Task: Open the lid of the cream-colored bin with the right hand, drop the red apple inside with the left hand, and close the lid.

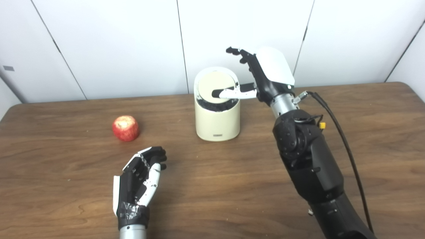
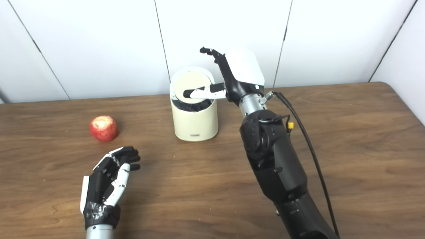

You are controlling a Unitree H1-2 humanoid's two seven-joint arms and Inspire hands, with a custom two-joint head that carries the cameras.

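While my right hand is over the shut lid, the coming move belongs to my left, and these lines set out how it lies to the fruit:

right hand: my right hand (image 1: 262, 78) is up beside the bin (image 1: 217, 121), one finger (image 1: 232, 93) laid flat across the shut lid (image 1: 214, 85), the others spread upward and gripping nothing

lid: lying shut, a dark shiny band showing at the front rim, so I judge it still shut and in need of opening before anything goes in

apple: the apple (image 1: 126, 128) sits on the bench (image 1: 232, 186), well left of the bin and apart from it

left hand: my left hand (image 1: 141, 177) hovers low over the bench, fingers loosely curled and apart, empty

key relation: the apple lies ahead of my left hand and a little to its left, near but not touching; my fingertips point roughly up the bench, slightly right of the fruit

nearer hand: the left is clearly closer; the right is busy on the far side of the bin

next move, as I judge it: reach forward and a touch leftward, then close around the apple

risk: a round fruit may roll if nudged on one side
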